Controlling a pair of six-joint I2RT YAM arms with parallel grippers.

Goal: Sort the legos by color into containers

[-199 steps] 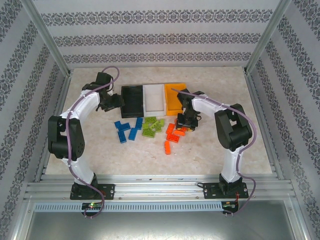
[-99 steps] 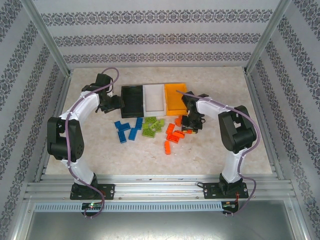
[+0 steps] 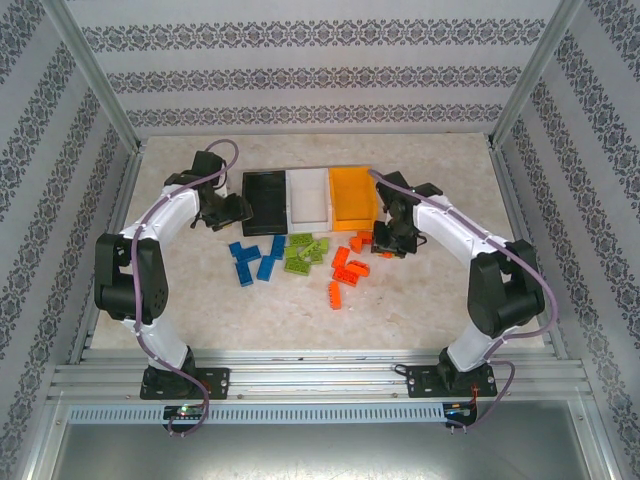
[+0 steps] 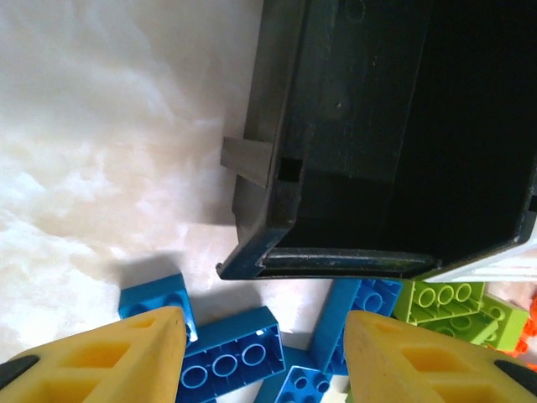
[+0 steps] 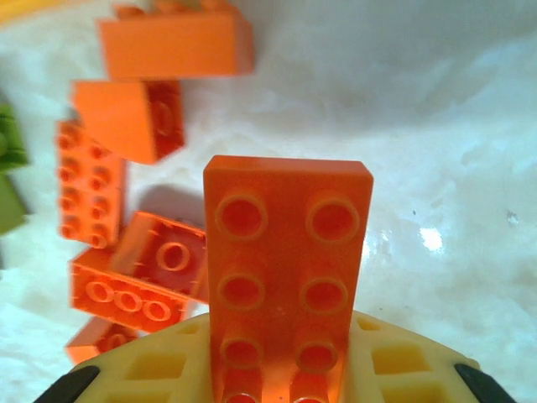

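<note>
The left arm [image 3: 165, 215] rises from its base at the near left, folds at the elbow and reaches toward the far middle. Its left gripper [image 3: 228, 208] hangs low, the yellow fingers [image 4: 126, 353] spread apart with nothing between them. On the right, the right arm [image 3: 450, 225] stretches in a long arc from the near right toward the centre, wrist bent down, the right gripper [image 3: 385, 240] clamped on an orange brick [image 5: 285, 260] that stands out from between its fingers.
</note>
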